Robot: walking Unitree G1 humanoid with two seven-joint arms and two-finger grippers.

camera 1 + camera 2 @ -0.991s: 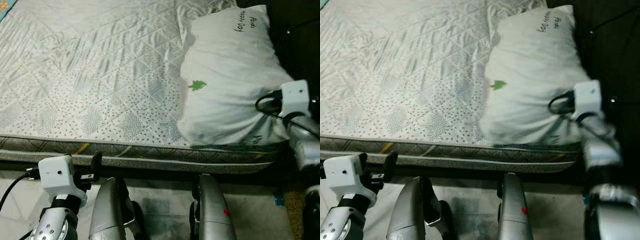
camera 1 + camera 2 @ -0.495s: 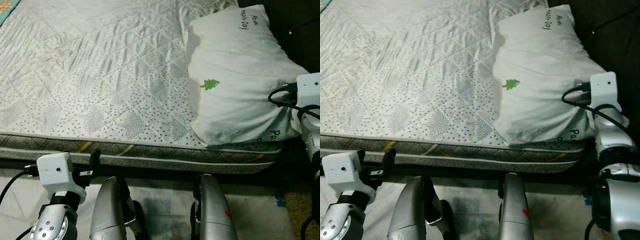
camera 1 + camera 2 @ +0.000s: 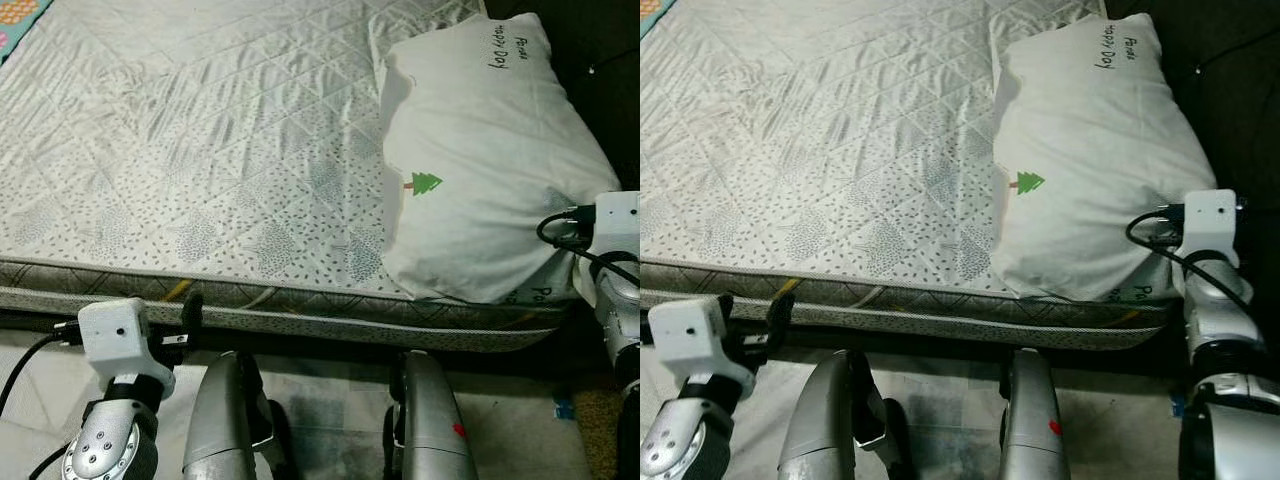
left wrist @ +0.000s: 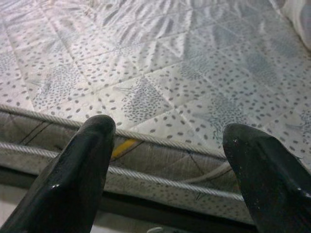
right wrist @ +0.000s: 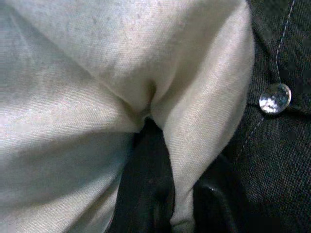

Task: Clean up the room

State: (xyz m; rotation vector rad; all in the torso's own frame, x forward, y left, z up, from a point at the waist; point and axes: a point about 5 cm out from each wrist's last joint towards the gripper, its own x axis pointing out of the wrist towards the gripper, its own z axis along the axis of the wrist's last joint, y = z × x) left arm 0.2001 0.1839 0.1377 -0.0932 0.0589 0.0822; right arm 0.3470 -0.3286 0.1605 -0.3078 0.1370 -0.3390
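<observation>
Now right claw (image 5: 167,194) pinches pillow (image 3: 480,150) on mattress (image 3: 200,150)

The bed (image 3: 200,130) carries a pale quilted mattress cover, stitched in diamonds and triangles with patches of small dark speckles, and its grey piped side edge runs along the near side above the floor (image 3: 320,400). On it, at the right-hand end, lies a white pillow (image 3: 480,170) with a small green tree motif (image 3: 427,183) on its near face and dark lettering near its far end (too small to read in full). The pillow's near corner reaches the mattress edge, and at the far left corner a bit of patterned fabric (image 3: 18,12) shows.
</observation>
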